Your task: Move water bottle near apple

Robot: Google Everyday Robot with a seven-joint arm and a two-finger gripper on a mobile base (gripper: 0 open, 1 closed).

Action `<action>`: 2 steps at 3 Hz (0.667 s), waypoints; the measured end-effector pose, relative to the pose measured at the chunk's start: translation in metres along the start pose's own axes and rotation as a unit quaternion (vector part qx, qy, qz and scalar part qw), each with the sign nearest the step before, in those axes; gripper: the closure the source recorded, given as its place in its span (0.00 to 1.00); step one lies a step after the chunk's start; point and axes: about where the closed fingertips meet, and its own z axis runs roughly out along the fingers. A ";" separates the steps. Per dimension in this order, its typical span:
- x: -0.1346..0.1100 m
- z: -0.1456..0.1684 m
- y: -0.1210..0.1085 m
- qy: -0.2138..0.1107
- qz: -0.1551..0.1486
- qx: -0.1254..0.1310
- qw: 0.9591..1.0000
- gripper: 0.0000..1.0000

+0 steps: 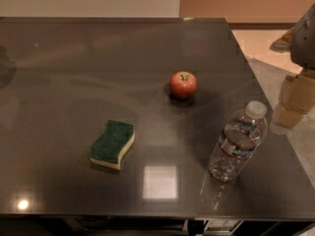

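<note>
The water bottle (237, 142) is clear plastic with a white cap and a red and dark label band. It stands upright near the table's front right. The apple (183, 84) is small and red with a short stem. It sits near the table's middle, up and to the left of the bottle, well apart from it. My gripper (297, 98) shows as pale tan parts under a grey arm piece at the right edge of the camera view. It is beyond the table's right edge, to the right of the bottle's cap, and touches nothing.
A green sponge (112, 144) with a yellow underside lies front left of the apple. The dark glossy table (74, 73) ends just in front of the bottle and at the right beside it. Pale floor shows past the right edge.
</note>
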 end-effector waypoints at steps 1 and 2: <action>0.000 0.000 0.000 0.000 0.000 0.000 1.000 0.00; -0.001 -0.001 0.003 -0.010 -0.008 -0.011 1.000 0.00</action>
